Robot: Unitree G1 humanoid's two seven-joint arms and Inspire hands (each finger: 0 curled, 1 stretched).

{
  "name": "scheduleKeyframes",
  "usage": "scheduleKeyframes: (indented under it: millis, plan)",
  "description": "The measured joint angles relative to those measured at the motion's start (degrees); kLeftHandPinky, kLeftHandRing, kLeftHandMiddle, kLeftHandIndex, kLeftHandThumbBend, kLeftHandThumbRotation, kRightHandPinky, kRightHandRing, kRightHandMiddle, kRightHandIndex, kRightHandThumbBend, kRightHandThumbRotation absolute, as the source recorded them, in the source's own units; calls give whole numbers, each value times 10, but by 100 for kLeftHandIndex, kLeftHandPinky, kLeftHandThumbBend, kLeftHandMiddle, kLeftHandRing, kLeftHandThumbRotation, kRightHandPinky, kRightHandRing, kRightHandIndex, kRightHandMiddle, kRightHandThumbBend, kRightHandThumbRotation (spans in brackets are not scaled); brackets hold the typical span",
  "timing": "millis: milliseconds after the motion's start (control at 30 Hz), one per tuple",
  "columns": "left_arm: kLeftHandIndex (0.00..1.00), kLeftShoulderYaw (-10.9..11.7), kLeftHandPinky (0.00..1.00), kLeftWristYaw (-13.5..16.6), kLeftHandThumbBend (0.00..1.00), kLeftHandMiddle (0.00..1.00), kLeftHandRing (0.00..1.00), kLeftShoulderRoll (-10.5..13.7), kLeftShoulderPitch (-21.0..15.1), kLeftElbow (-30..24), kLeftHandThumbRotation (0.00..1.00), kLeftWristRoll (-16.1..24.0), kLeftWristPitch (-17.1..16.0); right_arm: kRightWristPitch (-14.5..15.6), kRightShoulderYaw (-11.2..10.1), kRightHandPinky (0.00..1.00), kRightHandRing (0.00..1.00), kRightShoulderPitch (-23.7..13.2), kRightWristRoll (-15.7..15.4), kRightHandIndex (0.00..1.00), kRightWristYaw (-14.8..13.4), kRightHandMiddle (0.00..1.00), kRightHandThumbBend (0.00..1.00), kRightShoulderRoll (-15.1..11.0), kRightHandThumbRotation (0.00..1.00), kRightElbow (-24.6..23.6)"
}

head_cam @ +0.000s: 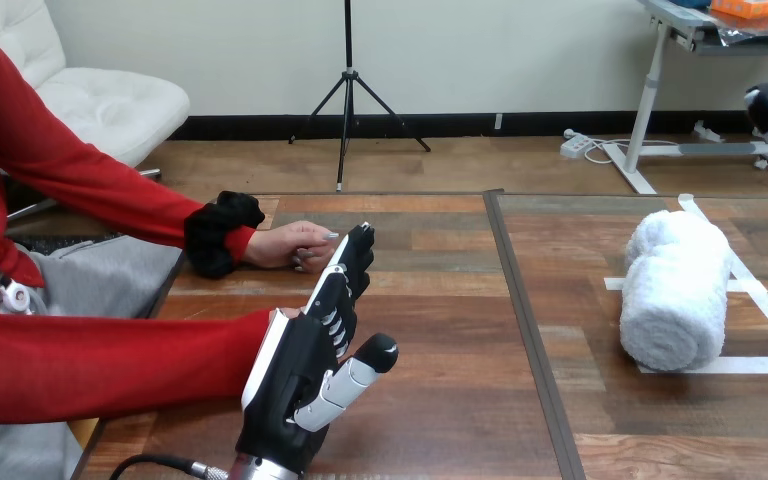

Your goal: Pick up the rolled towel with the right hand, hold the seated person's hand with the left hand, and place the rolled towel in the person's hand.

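The towel (675,290) lies rolled on the right of the surface (440,340), inside a square of white tape (750,365), well apart from everything on the left and with nothing touching it. So the pick-up is not yet done.

The left hand (300,375) stands on edge at the near left, wide and holding nothing. Its fingers (345,280) are straight and point far toward the person's hand (295,245), with the thumb (360,370) spread out to the right. The person's hand rests on the surface at the far left, loosely curled, palm not turned up. The fingertips are just beside it; I cannot tell whether they touch. A second red sleeve (110,360) ends right behind the left hand's palm, and what lies at its end is mostly hidden.

The step in hand looks to be taking the person's hand. To do it well, slide the straight fingers under or alongside the person's hand rather than pressing down on it. Close the thumb gently, just enough to steady the hand. The grip should leave the person's palm open and facing up or toward the right, since the towel must come across from that side and land in it. Go slowly, as a curled hand offers little to cradle.
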Motion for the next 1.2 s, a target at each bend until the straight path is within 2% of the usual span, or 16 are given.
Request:
scheduleKeyframes:
  millis: [133,167,200,333,433,467,567,733,767,833,933,1033,1067,1200]
  plan:
    - [97,0,100,0,100,100,100,0,0,0,75,0,0,39,7,65,79,-24,-15,88,3,82,100,-24,63,29]
    - [97,0,100,1,100,100,100,0,0,0,75,0,0,48,9,58,73,-30,-19,88,4,79,100,-30,64,37]
    - [97,0,100,1,100,100,100,0,0,0,75,0,0,57,12,55,71,-36,-24,88,6,77,100,-35,65,45]
    - [97,0,100,1,100,100,100,0,0,0,75,0,0,93,24,45,62,-60,-39,89,12,73,100,-53,66,74]
    - [97,0,100,1,100,100,100,0,0,0,75,0,0,119,35,41,59,-77,-48,90,22,71,100,-65,67,97]
    - [97,0,100,1,100,100,100,0,0,0,75,0,0,125,39,33,48,-83,-51,90,25,59,100,-68,68,107]
    - [97,0,100,1,100,100,100,0,0,0,75,0,0,137,47,24,35,-100,-57,90,32,45,100,-74,69,134]
    - [97,0,100,0,100,100,99,0,0,0,75,0,0,144,62,15,21,-126,-64,91,38,30,100,-79,71,184]
    - [97,0,100,0,100,100,99,0,0,0,75,0,0,145,65,20,31,-133,-65,93,40,43,100,-79,72,197]
    - [97,0,100,0,100,100,99,0,0,0,75,0,0,148,69,25,40,-145,-66,94,43,50,100,-80,72,218]
    - [97,0,100,0,100,100,99,0,0,0,75,0,0,153,76,27,40,-163,-67,95,48,52,100,-80,73,254]
    - [97,1,99,0,100,100,99,0,0,0,75,0,0,155,82,30,43,-180,-68,90,53,56,100,-80,73,289]
    - [97,1,99,0,100,100,99,0,0,0,76,0,0,156,84,37,51,-185,-68,79,55,61,100,-80,74,299]
    - [97,1,99,0,100,100,99,0,1,0,77,0,0,161,92,51,66,-206,-69,64,62,71,100,-80,74,346]
